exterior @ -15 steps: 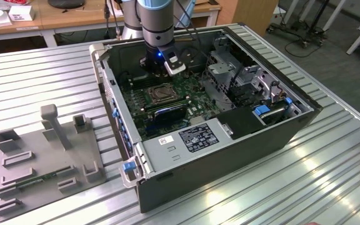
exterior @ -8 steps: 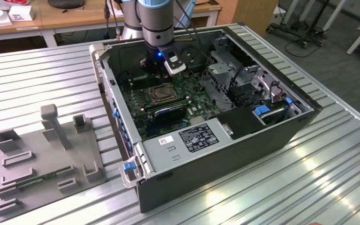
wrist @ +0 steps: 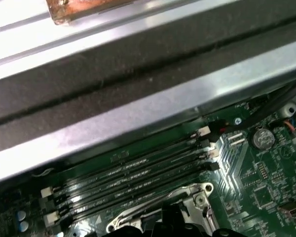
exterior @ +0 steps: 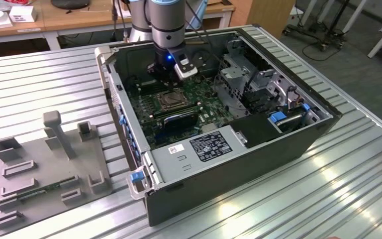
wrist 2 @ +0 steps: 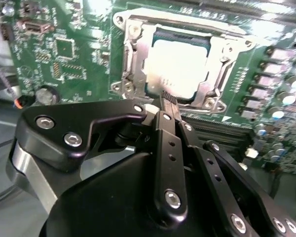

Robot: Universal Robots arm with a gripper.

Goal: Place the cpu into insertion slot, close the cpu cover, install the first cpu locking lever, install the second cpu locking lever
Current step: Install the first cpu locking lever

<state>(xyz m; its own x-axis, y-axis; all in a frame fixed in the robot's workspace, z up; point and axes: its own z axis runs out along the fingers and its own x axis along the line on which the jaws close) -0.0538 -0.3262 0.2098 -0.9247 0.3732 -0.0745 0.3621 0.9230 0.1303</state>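
Hovering shut, end effector (wrist 2: 166, 98) nears cpu (wrist 2: 180, 66).

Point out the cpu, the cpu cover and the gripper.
cpu (wrist 2: 180, 66), second wrist view, middle of its pale metal top.
cpu cover (wrist 2: 134, 59), second wrist view, one side bar of the silvery frame.
gripper (wrist 2: 166, 101), second wrist view, the fingertips just over the socket's edge.

Arm (exterior: 156, 20) reached down steeply from far side in exterior view, wrist near vertical, blue light lit on wrist housing. Gripper (wrist 2: 166, 101) pointed downward, black linkages folded inward, fingers (wrist 2: 168, 111) brought together at tips with no gap visible in second wrist view.
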